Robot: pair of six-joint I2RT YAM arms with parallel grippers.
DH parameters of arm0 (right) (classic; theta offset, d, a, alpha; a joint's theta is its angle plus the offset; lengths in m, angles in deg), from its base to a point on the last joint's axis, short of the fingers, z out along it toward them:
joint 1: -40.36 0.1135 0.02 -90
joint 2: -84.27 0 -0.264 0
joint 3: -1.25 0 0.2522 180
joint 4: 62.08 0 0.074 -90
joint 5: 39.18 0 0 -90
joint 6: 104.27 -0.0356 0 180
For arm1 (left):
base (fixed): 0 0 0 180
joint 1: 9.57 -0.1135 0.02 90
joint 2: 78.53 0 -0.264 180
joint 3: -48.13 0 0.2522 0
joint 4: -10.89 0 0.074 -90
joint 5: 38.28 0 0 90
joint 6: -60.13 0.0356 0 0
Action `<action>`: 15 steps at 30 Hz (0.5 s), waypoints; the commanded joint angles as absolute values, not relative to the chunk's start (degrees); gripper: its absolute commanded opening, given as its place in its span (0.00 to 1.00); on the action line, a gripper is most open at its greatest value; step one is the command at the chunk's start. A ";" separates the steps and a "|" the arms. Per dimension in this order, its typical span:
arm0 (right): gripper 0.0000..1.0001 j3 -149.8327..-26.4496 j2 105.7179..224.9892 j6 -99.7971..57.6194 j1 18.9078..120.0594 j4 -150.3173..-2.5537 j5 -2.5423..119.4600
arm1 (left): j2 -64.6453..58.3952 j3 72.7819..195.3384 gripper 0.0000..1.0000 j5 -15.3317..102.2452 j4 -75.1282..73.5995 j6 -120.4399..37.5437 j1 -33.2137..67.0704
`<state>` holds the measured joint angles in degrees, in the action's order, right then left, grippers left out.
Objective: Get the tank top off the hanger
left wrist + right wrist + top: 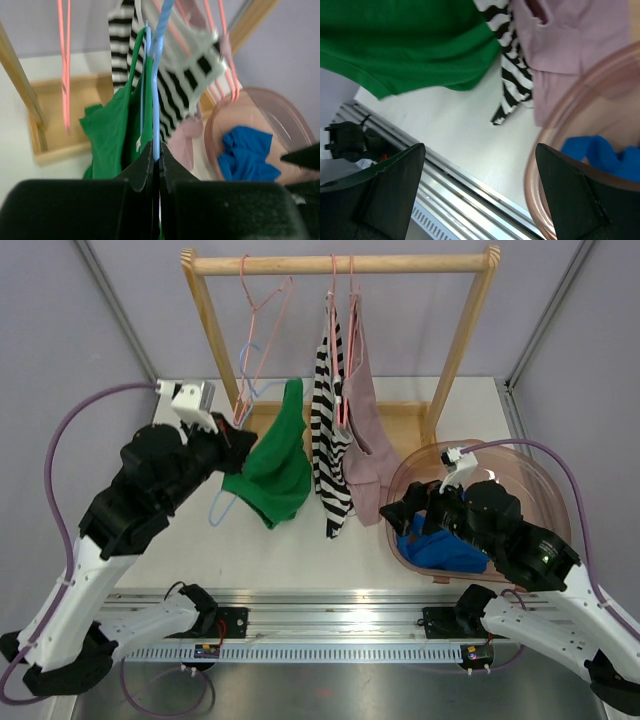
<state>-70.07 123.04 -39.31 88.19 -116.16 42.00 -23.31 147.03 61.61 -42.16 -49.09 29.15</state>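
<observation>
The blue hanger (155, 100), green tank top (275, 465) not yet stripped, was clamped by the left gripper (155, 152). A pull by the empty, wide-open right gripper (477, 155) was likely required next.

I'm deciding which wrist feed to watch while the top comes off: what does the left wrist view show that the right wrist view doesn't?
Only left wrist: the left gripper shut on the blue hanger, a pink hanger and the wooden rack.
Only right wrist: the metal rail at the table's near edge.
Both: the right gripper with open jaws, the green tank top, the striped top, the pink garment, and the blue cloth in the pink tub.
</observation>
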 commanded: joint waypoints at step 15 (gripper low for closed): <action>0.95 -56.38 148.60 -53.82 88.34 -62.95 67.25 | -56.02 113.67 0.00 43.65 -44.36 -62.38 29.63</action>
